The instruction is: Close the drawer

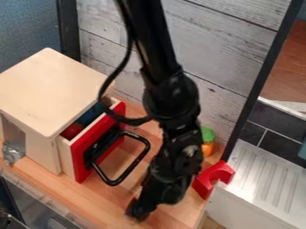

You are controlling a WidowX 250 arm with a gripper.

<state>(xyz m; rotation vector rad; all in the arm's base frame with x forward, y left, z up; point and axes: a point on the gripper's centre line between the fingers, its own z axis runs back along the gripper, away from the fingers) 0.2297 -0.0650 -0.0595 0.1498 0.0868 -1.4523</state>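
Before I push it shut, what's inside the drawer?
A red item and something blue show inside. The cabinet top and red front hide the rest, so I can't tell what else is there.

Things (90, 117) in drawer (79, 163); drawer in cabinet (51, 89); arch block (205, 182) right of both

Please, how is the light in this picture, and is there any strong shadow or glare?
In the camera view, the light looks soft: the top of the wooden box is evenly bright, the red thing inside the open drawer sits in shade, the black arm has only small pale glints, and the ridged drainboard is pale without harsh glare.
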